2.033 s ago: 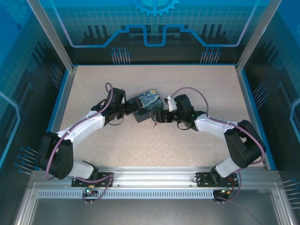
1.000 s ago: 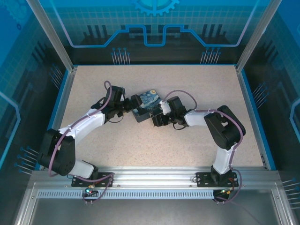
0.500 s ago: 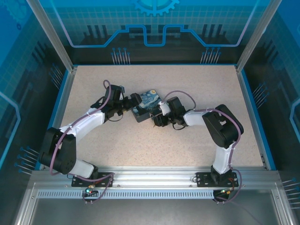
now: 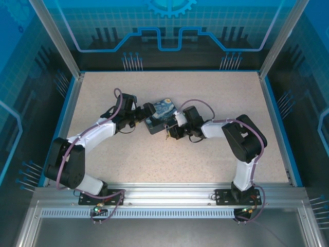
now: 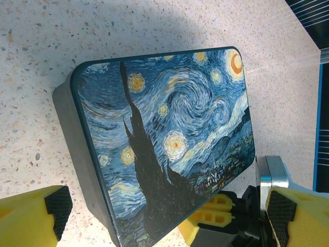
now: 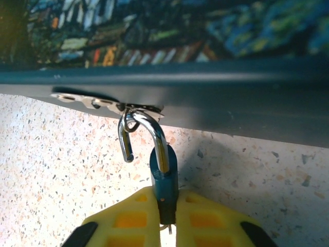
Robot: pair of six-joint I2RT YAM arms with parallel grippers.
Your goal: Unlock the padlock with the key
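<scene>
**Right fingers clenching the padlock at the box's edge**

The right fingers (image 6: 178,218) are clamping the padlock (image 6: 163,172) by its blue body, one yellow pad pressing each flat side. Between those pads, at the padlock's near end, a thin pale sliver is poking out. It is probably the key (image 6: 165,227), though it is too small to tell for sure.

Just beyond the fingertips the shackle (image 6: 157,135) is rising out of the body and hooking through the hasp (image 6: 90,99) on the side of the box (image 6: 216,98). One leg of the shackle is sitting in the body, while the other is hanging free beside it, so the padlock is standing open. The padlock is hanging over the speckled bench (image 6: 56,175), tilted a little towards the box.

Farther on, past the painted lid, the left fingers (image 4: 149,112) are standing released and spread wide. In the left wrist view they are straddling one end of the box, a pad on each side. Whether either pad is touching the box I cannot tell.
</scene>
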